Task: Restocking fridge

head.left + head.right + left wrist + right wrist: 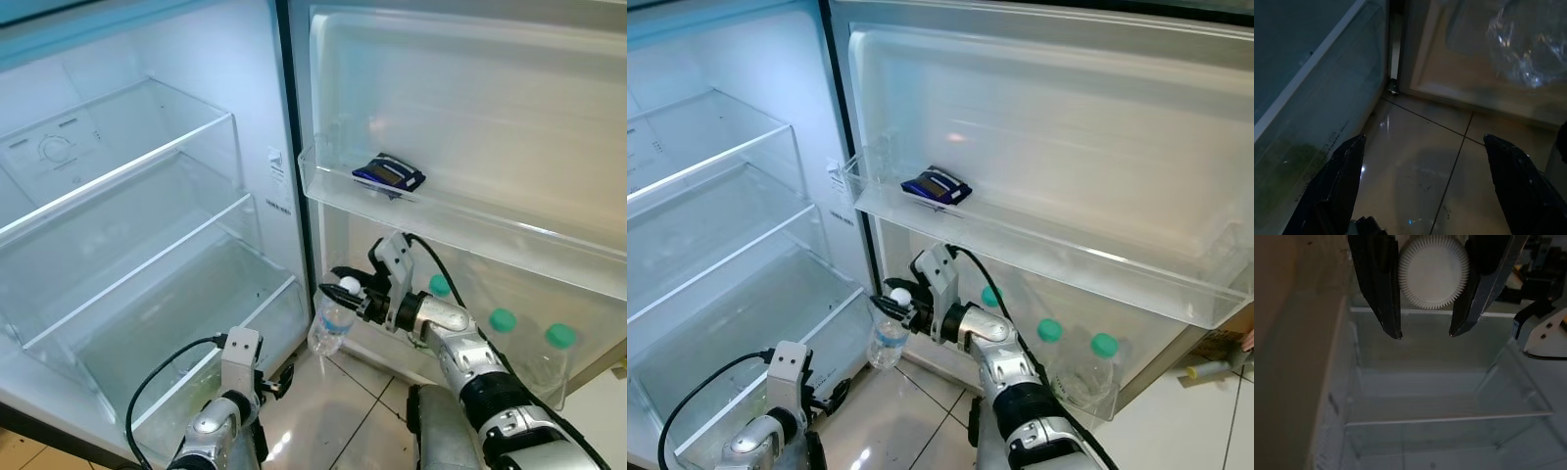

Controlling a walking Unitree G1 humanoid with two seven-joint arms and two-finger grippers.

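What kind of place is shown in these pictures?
Probably a home kitchen: an open white fridge with clear glass shelves, green-capped bottles in its door bin, and a glossy tiled floor. The right gripper holds a clear white-capped bottle.

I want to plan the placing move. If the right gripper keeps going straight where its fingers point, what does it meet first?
Probably nothing near: the right gripper, shut on the white-capped clear plastic bottle, points into the open fridge toward its clear glass shelves. Depth is unclear.

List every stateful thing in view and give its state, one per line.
fridge door: open.
fridge shelves: bare.
upper door bin: holds one dark blue packet.
lower door bin: holds three green-capped bottles.
white-capped bottle: capped, held by its neck.
right gripper: shut on the bottle.
left gripper: open, low above the floor.
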